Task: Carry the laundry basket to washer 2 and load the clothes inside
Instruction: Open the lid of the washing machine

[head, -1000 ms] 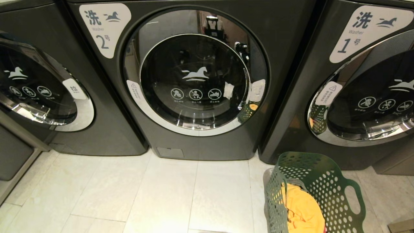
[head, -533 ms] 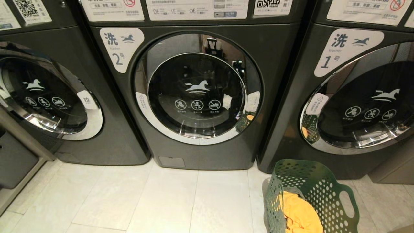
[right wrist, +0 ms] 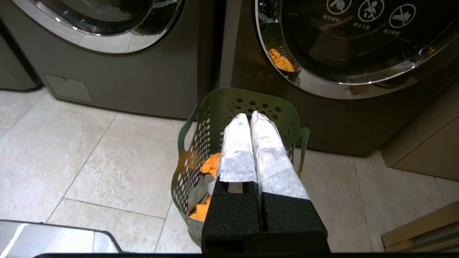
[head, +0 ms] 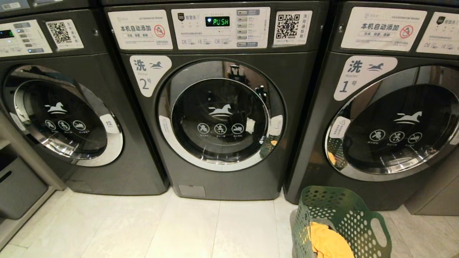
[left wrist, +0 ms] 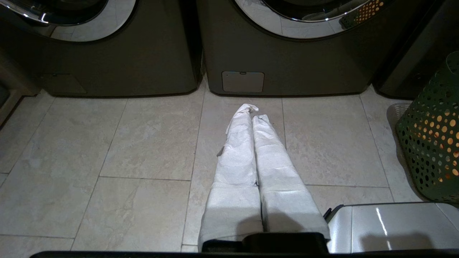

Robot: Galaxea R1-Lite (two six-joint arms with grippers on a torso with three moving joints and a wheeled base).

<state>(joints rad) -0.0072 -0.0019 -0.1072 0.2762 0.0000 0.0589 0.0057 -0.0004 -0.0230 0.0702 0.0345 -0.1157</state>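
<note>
Washer 2 (head: 222, 114) stands straight ahead, dark grey, its round chrome-rimmed door closed and the numeral 2 label (head: 148, 73) at its upper left. The dark green laundry basket (head: 340, 215) sits on the floor in front of the gap between washer 2 and the washer on its right, with orange clothes (head: 328, 243) inside. My right gripper (right wrist: 250, 116) hangs shut above the basket (right wrist: 200, 143) with nothing held. My left gripper (left wrist: 252, 113) is shut and empty over the floor tiles before washer 2 (left wrist: 287, 61). Neither arm shows in the head view.
Washer 1 (head: 391, 125) is on the right and another alike washer (head: 61, 114) on the left, both closed. Washer 2's display (head: 217, 21) reads PUSH. My base's silver corner (left wrist: 387, 225) lies beside the basket. A brown cabinet (right wrist: 423, 150) flanks washer 1.
The whole head view has shifted: the washers sit lower in the picture and their control panels have come into sight. The basket and washers have not moved.
</note>
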